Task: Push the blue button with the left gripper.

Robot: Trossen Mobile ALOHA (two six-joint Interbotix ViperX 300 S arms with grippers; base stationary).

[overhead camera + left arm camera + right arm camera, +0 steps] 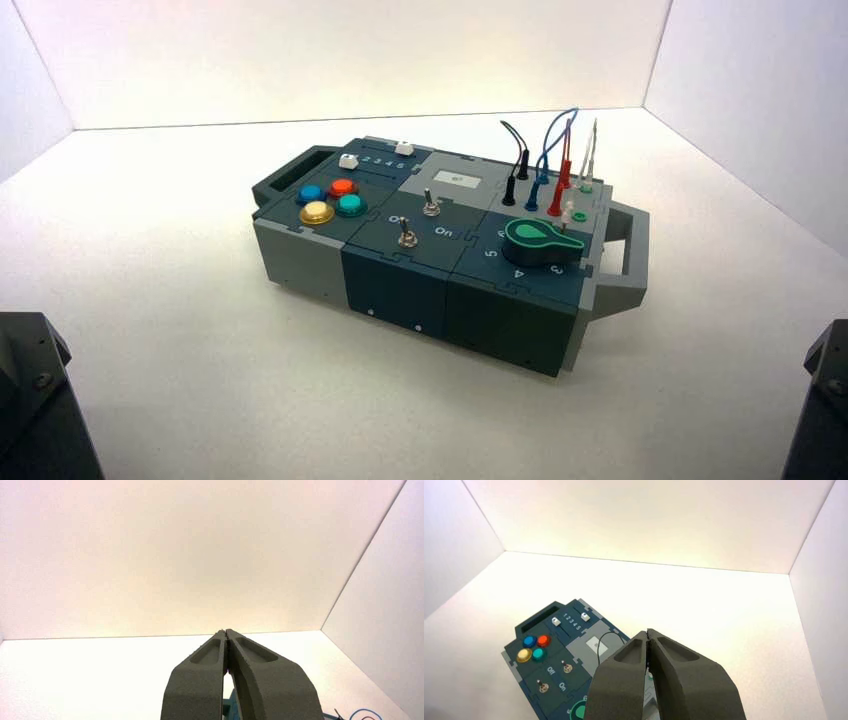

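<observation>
Open room is seen right above the blue button (310, 192). It is crowded on its other sides by the red button (342, 186), yellow button (317, 212) and teal button (350, 205). The wires (548, 160) stand well apart from it.

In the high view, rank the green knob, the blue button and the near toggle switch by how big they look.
1. Green knob, clearly largest.
2. Blue button.
3. Near toggle switch, a thin lever, smallest.
All sit on the box top at similar range, so the order seems safe.

buttons (330, 198): box (440, 255) left end | knob (541, 239): right | toggles (418, 222): between
</observation>
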